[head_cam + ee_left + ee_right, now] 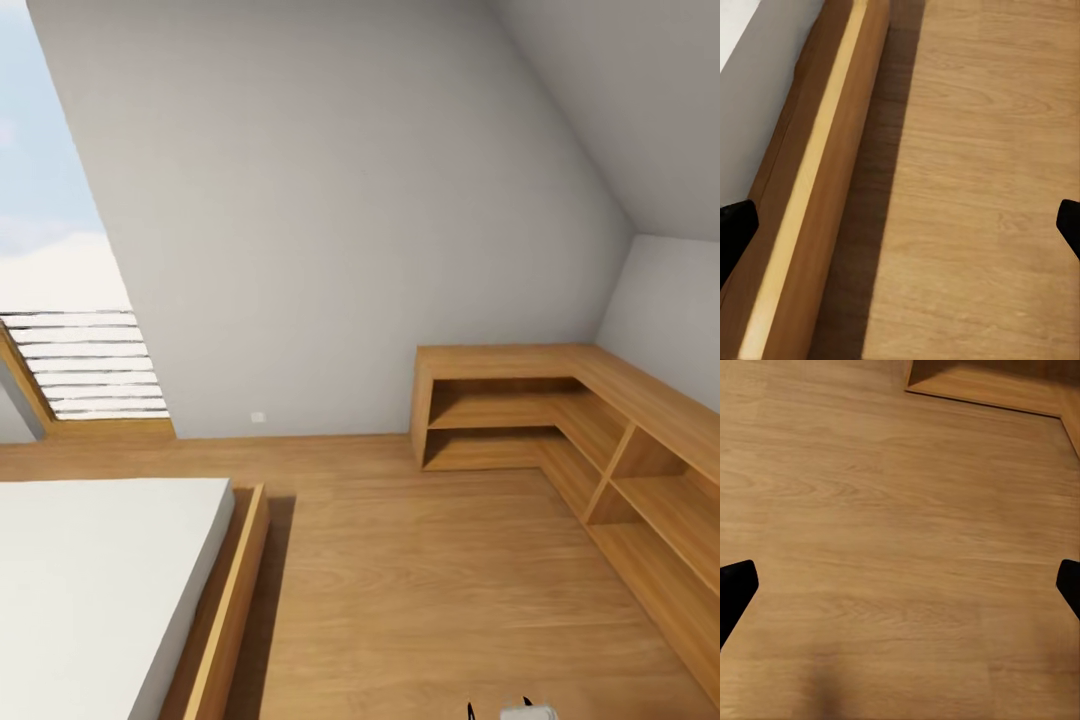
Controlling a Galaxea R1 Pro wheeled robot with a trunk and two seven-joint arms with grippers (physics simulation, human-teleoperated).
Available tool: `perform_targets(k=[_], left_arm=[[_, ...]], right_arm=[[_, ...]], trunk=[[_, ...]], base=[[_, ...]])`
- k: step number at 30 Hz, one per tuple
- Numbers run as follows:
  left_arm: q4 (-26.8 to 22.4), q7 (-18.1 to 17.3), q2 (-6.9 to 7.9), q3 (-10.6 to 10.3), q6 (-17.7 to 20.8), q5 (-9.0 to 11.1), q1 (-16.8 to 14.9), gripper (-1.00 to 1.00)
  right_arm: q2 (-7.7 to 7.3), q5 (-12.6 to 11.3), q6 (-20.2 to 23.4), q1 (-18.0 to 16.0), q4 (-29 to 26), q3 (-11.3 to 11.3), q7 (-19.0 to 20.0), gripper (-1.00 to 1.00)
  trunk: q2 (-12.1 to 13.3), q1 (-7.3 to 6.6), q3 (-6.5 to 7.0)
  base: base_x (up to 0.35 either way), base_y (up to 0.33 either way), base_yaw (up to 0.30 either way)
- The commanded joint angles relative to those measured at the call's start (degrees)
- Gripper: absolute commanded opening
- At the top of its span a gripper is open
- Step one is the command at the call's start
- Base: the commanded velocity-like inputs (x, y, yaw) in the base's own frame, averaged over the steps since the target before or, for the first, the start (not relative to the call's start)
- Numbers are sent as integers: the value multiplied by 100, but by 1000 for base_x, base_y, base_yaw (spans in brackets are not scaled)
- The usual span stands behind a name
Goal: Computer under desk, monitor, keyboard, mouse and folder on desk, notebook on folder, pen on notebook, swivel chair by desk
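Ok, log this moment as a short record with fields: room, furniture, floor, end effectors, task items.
room: attic-style bedroom with sloped grey wall and window
furniture: bed at left; L-shaped wooden shelf unit in the right corner
floor: wood planks
left end effector: open, over the floor beside the bed frame
right end effector: open, holding nothing
task items: none visible

You face a grey sloped wall (340, 200) above a wooden floor (420, 580). A bed (100, 570) with a white mattress and wooden frame lies at your lower left. An L-shaped wooden shelf unit (560, 420) occupies the right corner. A slatted window (85, 360) sits far left.
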Motion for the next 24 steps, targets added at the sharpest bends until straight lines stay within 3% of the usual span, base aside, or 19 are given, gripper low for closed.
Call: perform_targets(k=[1,24], left_arm=[[0,28,-1,-48,-14,22,-3,100],[0,24,-2,-54,-13,22,-3,100]], right_arm=[[3,-17,-13,-6,10,49,-35,100],[-19,-24,-13,-6,1,42,-45,100]], trunk=[[-6,5,-8],[-6,5,-8]], base=[[328,0,0],[328,0,0]])
